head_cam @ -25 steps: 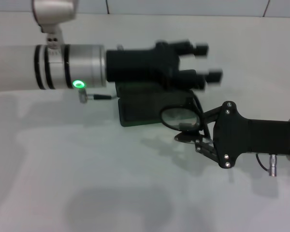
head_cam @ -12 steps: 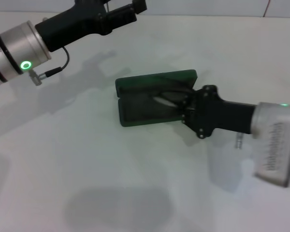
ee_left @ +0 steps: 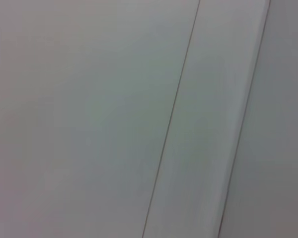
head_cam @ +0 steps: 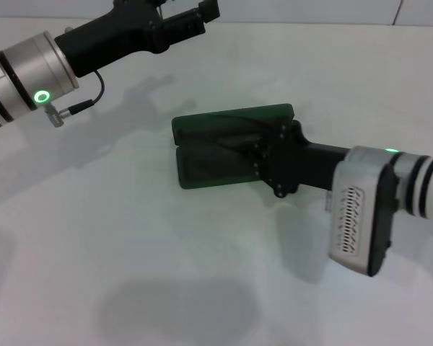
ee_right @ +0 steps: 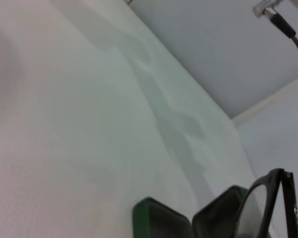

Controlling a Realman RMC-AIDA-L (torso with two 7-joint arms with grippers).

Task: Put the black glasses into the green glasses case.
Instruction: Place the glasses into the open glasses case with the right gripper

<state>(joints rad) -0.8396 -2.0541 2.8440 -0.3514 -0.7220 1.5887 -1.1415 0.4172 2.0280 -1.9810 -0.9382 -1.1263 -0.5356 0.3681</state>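
Black glasses (ee_right: pixel 266 208): in the right wrist view one round lens with its black rim shows close to the camera, just above the open case. In the head view the glasses are mostly hidden behind the right gripper; only thin dark lines can be seen inside the case, so I cannot tell if they already lie on the lining.

Green glasses case (head_cam: pixel 216 148): it lies open on the table near the middle, with the lid (head_cam: pixel 231 119) standing up on the far side and the tray part toward the robot. The right wrist view shows its green edge (ee_right: pixel 159 218) and dark inside.

Right gripper (head_cam: pixel 263 155): it reaches from the right side, low over the right end of the case. Its fingertips are inside the case area and nearly closed, holding the glasses.

Left gripper (head_cam: pixel 202 14): it is raised at the far left, well apart from the case. The fingers are wide open and hold nothing.

Table (head_cam: pixel 130 252): white, plain surface.

Left wrist view: only pale surface with thin lines.
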